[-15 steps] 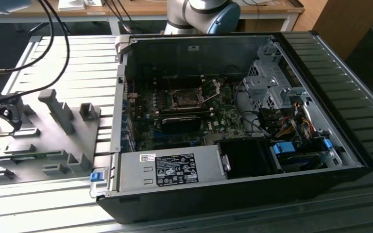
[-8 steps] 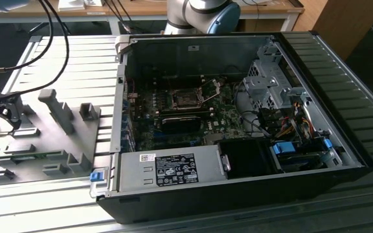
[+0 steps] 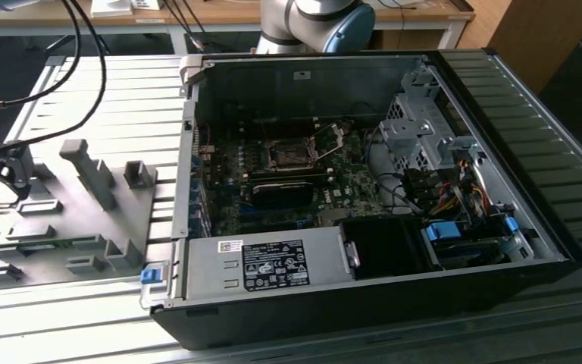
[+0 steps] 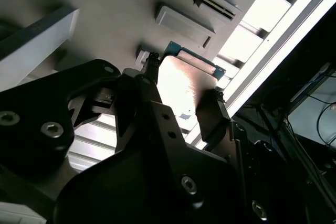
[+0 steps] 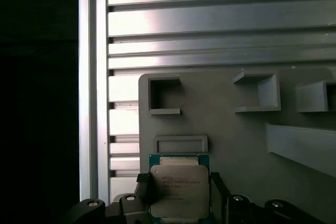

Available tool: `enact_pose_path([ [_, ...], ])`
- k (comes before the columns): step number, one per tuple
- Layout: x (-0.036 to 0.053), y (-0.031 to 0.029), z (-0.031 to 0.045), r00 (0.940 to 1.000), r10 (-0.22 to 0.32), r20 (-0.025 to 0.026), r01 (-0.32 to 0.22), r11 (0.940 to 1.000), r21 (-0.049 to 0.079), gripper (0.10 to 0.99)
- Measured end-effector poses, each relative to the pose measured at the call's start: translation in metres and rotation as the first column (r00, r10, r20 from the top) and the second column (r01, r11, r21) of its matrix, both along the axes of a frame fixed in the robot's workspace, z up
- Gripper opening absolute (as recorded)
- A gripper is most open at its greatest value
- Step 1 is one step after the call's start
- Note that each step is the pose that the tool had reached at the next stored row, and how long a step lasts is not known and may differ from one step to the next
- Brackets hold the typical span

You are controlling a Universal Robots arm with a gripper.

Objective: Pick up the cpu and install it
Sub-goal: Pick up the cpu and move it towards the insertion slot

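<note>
The cpu (image 5: 180, 191), a flat square chip with a silver-grey top and a green edge, sits between the fingers of my gripper (image 5: 180, 195) in both wrist views. One finger (image 5: 143, 192) stands at each of two opposite edges, touching them. In the second wrist view the cpu (image 4: 181, 85) shines between the dark fingers (image 4: 212, 106), just over the grey fixture plate (image 4: 121, 19). In the exterior view my gripper (image 3: 3, 171) is at the far left, over the grey fixture plate (image 3: 69, 227). The dark motherboard socket (image 3: 289, 155) lies inside the open computer case (image 3: 533, 152), its metal frame raised.
Grey fixture blocks (image 3: 94, 174) stand upright on the plate near the gripper. The plate rests on a ribbed aluminium table (image 5: 220, 24). The case's power supply (image 3: 270, 265), drive cage (image 3: 417, 125) and cables (image 3: 453, 189) crowd around the motherboard. Black cables (image 3: 84, 45) hang at the upper left.
</note>
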State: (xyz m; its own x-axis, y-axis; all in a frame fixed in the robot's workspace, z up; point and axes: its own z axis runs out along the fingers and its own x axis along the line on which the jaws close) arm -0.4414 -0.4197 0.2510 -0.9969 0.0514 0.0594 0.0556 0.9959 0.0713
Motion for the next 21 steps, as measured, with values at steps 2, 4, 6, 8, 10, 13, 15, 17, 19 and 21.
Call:
enact_pose_path([
  [2,0.0000,0.0000,0.0022,1.0000,0.000,0.0000,0.000,1.0000,0.000,0.537],
  [4,0.0000,0.0000,0.0039,1.0000,0.000,0.0001,0.000,1.0000,0.000,0.537],
  [6,0.0000,0.0000,0.0054,1.0000,0.000,0.0001,0.000,1.0000,0.000,0.537],
  [8,0.0000,0.0000,0.0067,1.0000,0.000,0.0000,0.000,1.0000,0.000,0.537],
  [10,0.0000,0.0000,0.0080,1.0000,0.000,0.0000,0.000,1.0000,0.000,0.537],
  [13,0.0000,0.0000,0.0099,1.0000,0.000,0.0000,0.000,1.0000,0.000,0.537],
  [15,0.0000,0.0000,0.0111,1.0000,0.000,0.0000,0.000,1.0000,0.000,0.537],
  [17,0.0000,0.0000,0.0126,1.0000,0.000,0.0000,0.000,1.0000,0.000,0.537],
  [19,0.0000,0.0000,0.0146,1.0000,0.000,0.0000,0.000,1.0000,0.000,0.537],
  [21,0.0000,0.0000,0.0166,1.0000,0.000,0.0000,0.000,1.0000,0.000,0.537],
])
